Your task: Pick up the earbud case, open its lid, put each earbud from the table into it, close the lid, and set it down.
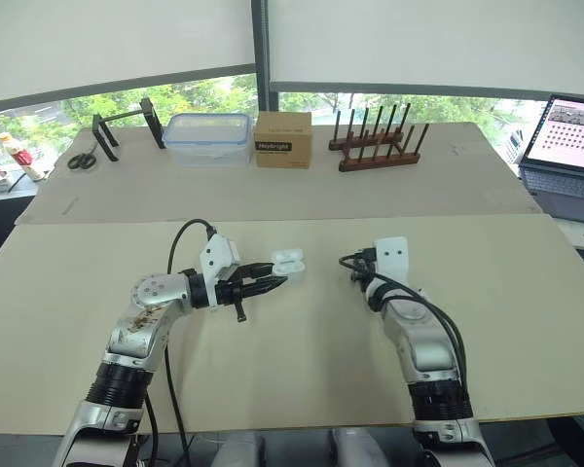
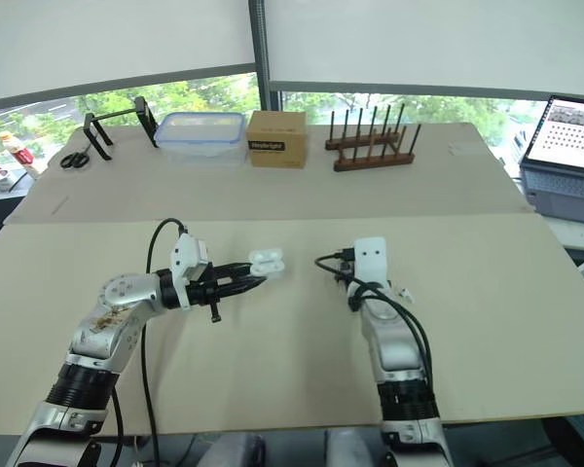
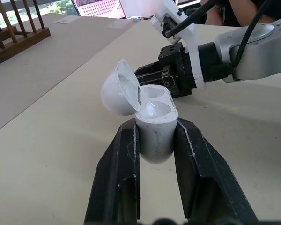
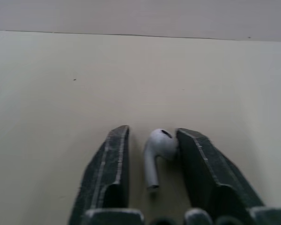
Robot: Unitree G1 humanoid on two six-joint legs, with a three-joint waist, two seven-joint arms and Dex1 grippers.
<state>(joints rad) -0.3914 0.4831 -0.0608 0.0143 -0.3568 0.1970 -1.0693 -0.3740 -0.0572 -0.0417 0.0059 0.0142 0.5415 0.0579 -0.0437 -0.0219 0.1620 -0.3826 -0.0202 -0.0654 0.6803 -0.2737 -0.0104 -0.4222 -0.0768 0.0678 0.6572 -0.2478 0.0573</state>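
- The left pincer [image 3: 154, 133] was clenched on the body of the white earbud case [image 3: 154, 123], holding it over the bench [image 3: 47, 140] with the lid [image 3: 117, 86] swung open and no earbud seated inside.
- The right pincer [image 4: 153, 132] stood released around one earbud [image 4: 158, 146], which lay on the bench, touching one finger and clear of the other.
- Along the far edge sat a clear plastic container [image 1: 208, 136], a cardboard box [image 1: 283, 139] and a wooden rack [image 1: 375, 146].
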